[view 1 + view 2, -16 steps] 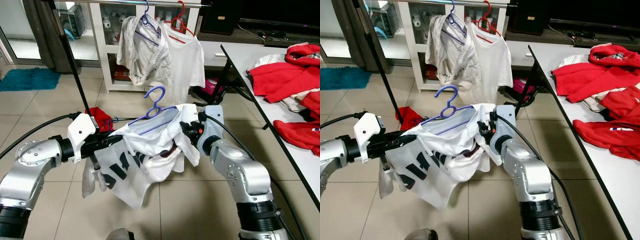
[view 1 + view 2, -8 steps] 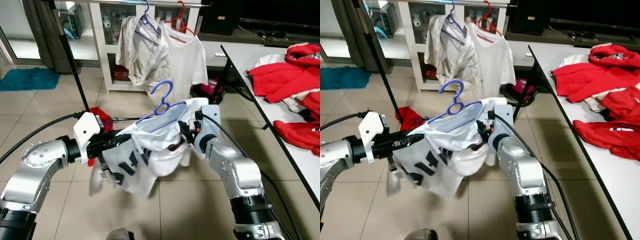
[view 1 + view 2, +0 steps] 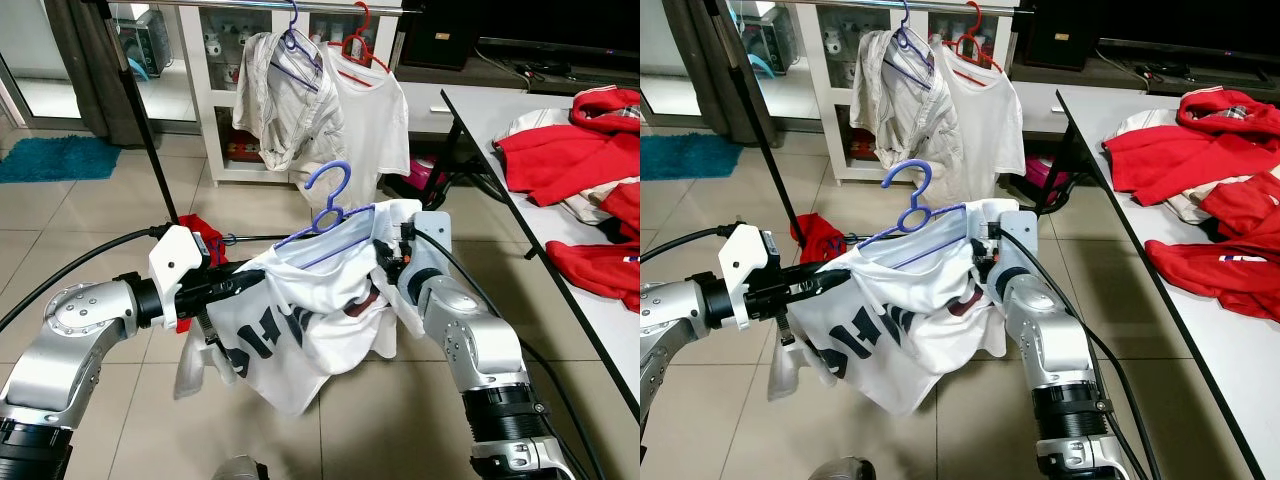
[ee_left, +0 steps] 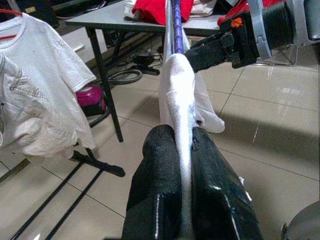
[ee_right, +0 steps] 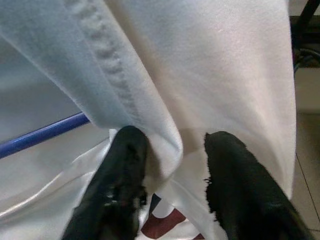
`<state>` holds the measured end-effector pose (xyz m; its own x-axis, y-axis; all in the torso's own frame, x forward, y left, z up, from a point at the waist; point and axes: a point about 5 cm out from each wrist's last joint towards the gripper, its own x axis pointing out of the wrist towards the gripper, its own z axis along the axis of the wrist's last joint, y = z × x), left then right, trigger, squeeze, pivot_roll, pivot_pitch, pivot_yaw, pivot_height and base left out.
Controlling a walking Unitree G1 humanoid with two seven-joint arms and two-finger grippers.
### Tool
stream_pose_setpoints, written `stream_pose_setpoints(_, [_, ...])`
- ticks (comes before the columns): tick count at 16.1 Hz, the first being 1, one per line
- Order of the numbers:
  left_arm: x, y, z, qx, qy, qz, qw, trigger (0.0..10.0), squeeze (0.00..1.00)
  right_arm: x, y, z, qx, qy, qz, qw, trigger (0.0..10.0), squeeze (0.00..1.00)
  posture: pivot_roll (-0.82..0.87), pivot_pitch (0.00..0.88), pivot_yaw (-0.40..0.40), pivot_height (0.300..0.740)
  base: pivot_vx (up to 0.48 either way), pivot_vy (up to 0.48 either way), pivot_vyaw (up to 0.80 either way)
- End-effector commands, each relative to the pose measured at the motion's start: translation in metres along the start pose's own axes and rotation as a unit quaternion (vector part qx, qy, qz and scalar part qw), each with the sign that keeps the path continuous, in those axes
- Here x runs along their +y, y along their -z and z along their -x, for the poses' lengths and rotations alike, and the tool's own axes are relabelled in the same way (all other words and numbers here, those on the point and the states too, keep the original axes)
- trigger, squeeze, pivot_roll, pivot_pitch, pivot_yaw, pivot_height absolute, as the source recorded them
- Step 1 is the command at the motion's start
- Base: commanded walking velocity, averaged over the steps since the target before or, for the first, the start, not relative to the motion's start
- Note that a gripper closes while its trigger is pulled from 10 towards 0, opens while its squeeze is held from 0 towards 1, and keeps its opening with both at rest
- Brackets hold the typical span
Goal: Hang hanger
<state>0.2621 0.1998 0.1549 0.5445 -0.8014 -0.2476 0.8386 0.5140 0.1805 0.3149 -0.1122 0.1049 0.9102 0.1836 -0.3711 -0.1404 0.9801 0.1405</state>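
A purple hanger [image 3: 330,195] carries a white T-shirt with black print [image 3: 300,330], held up between my two arms in front of me. My left gripper [image 3: 240,282] is shut on the shirt's left shoulder; in the left wrist view its fingers [image 4: 160,170] pinch white cloth over the hanger's bar. My right gripper [image 3: 385,265] is open at the other shoulder, and in the right wrist view [image 5: 172,142] a fold of the shirt lies loose between its fingers beside the blue bar [image 5: 45,132]. The clothes rail [image 3: 250,4] runs across the top, beyond the hanger.
On the rail hang a cream garment on a purple hanger [image 3: 285,95] and a white T-shirt on a red hanger [image 3: 375,115]. The rail's black pole [image 3: 150,140] slants at left. A grey table [image 3: 480,110] with red clothes [image 3: 570,150] stands right. A red cloth [image 3: 205,235] lies on the floor.
Both grippers moved slightly to the right with the hanger and shirt. The shirt's lower part swung and now hangs down fuller.
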Motion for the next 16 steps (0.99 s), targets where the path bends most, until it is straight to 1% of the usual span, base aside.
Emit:
stream_pose_setpoints(1, [-0.002, -0.009, 0.0, -0.02, 0.006, -0.007, 1.0, 0.0, 0.0, -0.003, -0.003, -0.001, -0.008, 0.006, -0.004, 1.0, 0.0, 0.0, -0.01, 0.0, -0.047, 0.74, 0.0, 0.0, 0.0])
stream_pose_setpoints(7, [0.001, -0.006, 0.002, -0.008, -0.002, -0.011, 1.0, 0.0, 0.0, -0.002, -0.004, -0.001, -0.023, -0.009, -0.006, 1.0, 0.0, 0.0, 0.0, 0.0, -0.048, 0.74, 0.0, 0.0, 0.0])
stream_pose_setpoints(9, [0.004, -0.002, 0.004, 0.01, -0.015, -0.018, 1.0, 0.0, 0.0, -0.001, -0.007, 0.002, -0.031, -0.022, -0.012, 0.999, 0.0, 0.0, 0.0, 0.0, -0.048, 0.74, 0.0, 0.0, 0.0])
stream_pose_setpoints(10, [0.006, 0.001, 0.006, 0.021, -0.023, -0.021, 0.999, 0.0, 0.0, -0.004, -0.008, 0.006, -0.035, -0.024, -0.014, 0.999, 0.0, 0.0, 0.0, 0.0, -0.048, 0.74, 0.0, 0.0, 0.0])
stream_pose_setpoints(12, [0.008, 0.003, 0.007, 0.026, -0.027, -0.023, 0.999, 0.0, 0.0, -0.006, -0.009, 0.008, -0.037, -0.024, -0.014, 0.999, 0.0, 0.0, 0.0, 0.0, -0.051, 0.74, 0.0, 0.0, 0.0])
stream_pose_setpoints(13, [0.011, 0.008, 0.012, 0.043, -0.033, -0.027, 0.998, 0.0, 0.0, -0.015, -0.016, 0.014, -0.055, -0.022, -0.025, 0.998, 0.0, 0.0, 0.0, 0.0, -0.049, 0.74, 0.0, 0.0, 0.0])
stream_pose_setpoints(14, [0.011, 0.01, 0.013, 0.049, -0.032, -0.028, 0.998, 0.0, 0.0, -0.018, -0.022, 0.017, -0.068, -0.024, -0.033, 0.997, 0.0, 0.0, -0.01, 0.0, -0.046, 0.74, 0.0, 0.0, 0.0])
stream_pose_setpoints(16, [0.01, 0.012, 0.014, 0.058, -0.025, -0.033, 0.997, 0.0, 0.0, -0.018, -0.027, 0.018, -0.078, -0.029, -0.041, 0.996, 0.0, 0.0, -0.01, 0.0, -0.044, 0.74, 0.0, 0.0, 0.0])
